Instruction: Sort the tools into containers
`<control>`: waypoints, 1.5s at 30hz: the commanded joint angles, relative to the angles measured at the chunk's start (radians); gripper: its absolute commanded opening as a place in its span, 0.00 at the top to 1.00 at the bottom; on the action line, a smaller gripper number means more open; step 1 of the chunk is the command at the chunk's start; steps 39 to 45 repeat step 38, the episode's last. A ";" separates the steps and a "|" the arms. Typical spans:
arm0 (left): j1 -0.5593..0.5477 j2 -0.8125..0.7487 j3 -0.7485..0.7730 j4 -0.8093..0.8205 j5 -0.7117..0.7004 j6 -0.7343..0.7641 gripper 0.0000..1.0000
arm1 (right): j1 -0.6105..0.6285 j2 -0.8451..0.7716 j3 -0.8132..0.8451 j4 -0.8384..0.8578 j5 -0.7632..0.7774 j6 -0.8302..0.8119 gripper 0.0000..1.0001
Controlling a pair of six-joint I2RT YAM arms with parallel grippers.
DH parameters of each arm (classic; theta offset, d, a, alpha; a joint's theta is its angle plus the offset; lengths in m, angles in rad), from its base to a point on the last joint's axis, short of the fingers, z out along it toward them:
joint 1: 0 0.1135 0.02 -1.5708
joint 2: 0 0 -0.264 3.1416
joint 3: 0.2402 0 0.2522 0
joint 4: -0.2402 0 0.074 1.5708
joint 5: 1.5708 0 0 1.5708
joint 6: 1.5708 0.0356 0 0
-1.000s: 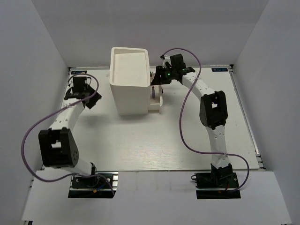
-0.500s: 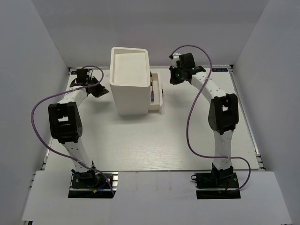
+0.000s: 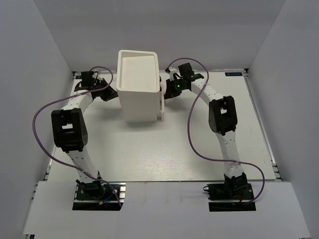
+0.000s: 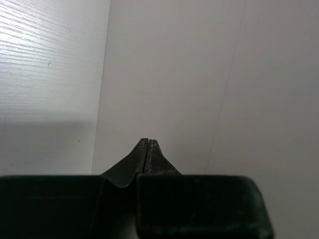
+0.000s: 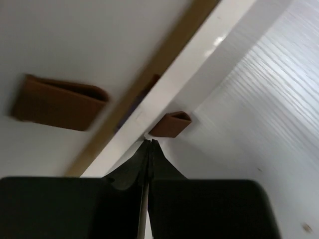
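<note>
The tall white cabinet (image 3: 137,102) with its recessed top tray (image 3: 138,69) stands at the back middle of the table. My right gripper (image 3: 165,93) is shut and empty, its tips at a drawer front (image 5: 199,64) just beside a brown knob (image 5: 171,124). That drawer (image 3: 161,105) sticks out only slightly; a dark bluish shape (image 5: 133,107) shows in the thin gap. A second knob (image 5: 57,102) sits on the drawer front above. My left gripper (image 3: 110,94) is shut and empty, its tips (image 4: 148,143) pointing at the cabinet's plain left wall (image 4: 169,74). No tool is clearly in view.
White walls close in the table at the left, right and back. The white table surface (image 3: 149,149) lies in front of the cabinet. Purple cables loop off both arms.
The drawer on the cabinet's right, pulled out before, is now almost fully in. My right gripper swung back against it. My left arm reached in to the cabinet's left side.
</note>
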State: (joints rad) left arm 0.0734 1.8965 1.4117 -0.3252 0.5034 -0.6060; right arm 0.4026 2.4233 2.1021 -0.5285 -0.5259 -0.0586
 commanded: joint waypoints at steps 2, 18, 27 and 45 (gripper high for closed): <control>-0.006 -0.010 0.004 -0.012 0.057 0.026 0.91 | 0.028 -0.018 0.052 0.082 -0.249 0.051 1.00; 0.051 -0.187 -0.043 -0.270 -0.391 -0.054 0.23 | 0.030 -0.229 -0.154 0.054 0.160 -0.030 0.62; 0.032 -0.520 -0.183 -0.131 -0.142 0.190 0.72 | -0.048 -0.658 -0.723 0.231 0.372 -0.097 0.09; -0.063 -0.937 -0.342 -0.121 0.155 0.373 0.00 | -0.033 -1.072 -0.988 0.085 0.448 0.051 0.09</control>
